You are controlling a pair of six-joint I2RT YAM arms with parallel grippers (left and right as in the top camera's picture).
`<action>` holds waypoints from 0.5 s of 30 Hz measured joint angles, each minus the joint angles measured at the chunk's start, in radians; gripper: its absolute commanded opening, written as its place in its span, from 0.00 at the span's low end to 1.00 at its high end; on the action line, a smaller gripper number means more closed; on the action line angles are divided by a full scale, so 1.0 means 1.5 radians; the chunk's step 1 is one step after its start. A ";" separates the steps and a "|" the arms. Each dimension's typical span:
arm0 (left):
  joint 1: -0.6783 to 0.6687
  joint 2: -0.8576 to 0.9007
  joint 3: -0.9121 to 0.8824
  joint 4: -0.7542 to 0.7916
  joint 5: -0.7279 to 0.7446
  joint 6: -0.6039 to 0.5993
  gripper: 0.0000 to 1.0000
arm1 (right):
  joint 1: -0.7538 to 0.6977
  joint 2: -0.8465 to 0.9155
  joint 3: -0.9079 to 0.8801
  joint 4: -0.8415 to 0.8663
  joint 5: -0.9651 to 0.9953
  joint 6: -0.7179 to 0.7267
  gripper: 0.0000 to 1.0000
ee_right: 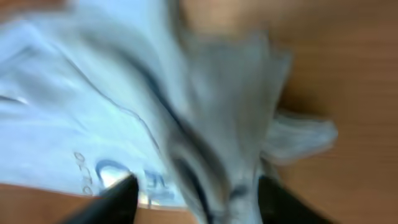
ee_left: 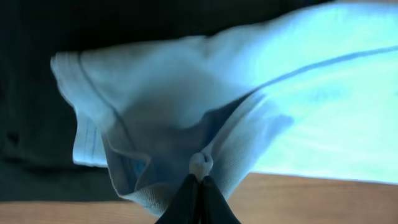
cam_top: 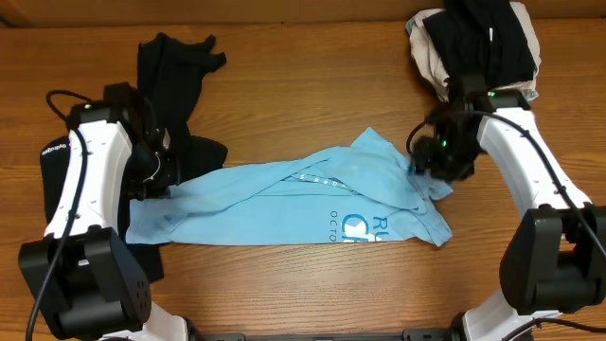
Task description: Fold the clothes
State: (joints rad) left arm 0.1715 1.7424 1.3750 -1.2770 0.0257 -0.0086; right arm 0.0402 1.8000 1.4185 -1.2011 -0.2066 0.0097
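Wooden table (cam_top: 284,85) bears crumpled, half-spread light-blue shirt (cam_top: 284,213).

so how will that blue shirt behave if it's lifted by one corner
Probably floppy: the blue shirt lies in creases and folds over itself. Likely light, since the left gripper holds a drooping edge by a thin pinch. It would likely sag and drag rather than keep shape.

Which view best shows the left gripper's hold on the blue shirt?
Left wrist: the left gripper is shut on a fold of the blue shirt. Overhead shows it at the shirt's edge, pinch hidden. Right wrist: shirt only.
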 measured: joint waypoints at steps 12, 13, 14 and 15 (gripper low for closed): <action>0.000 0.000 -0.008 0.058 0.000 -0.011 0.04 | 0.085 0.031 0.045 0.221 0.000 -0.023 0.77; 0.000 0.000 -0.008 0.060 0.000 -0.012 0.04 | 0.094 0.049 0.045 0.245 0.001 -0.017 0.75; 0.000 0.000 -0.008 0.060 0.000 -0.013 0.04 | 0.099 0.062 0.045 0.259 0.001 -0.014 0.74; 0.000 0.000 -0.008 0.062 0.000 -0.013 0.04 | 0.102 0.077 0.045 0.272 0.003 -0.006 0.73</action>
State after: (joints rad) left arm 0.1715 1.7424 1.3636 -1.1843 0.0261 -0.0277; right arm 0.1932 1.9152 1.4864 -0.7929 -0.2016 0.0010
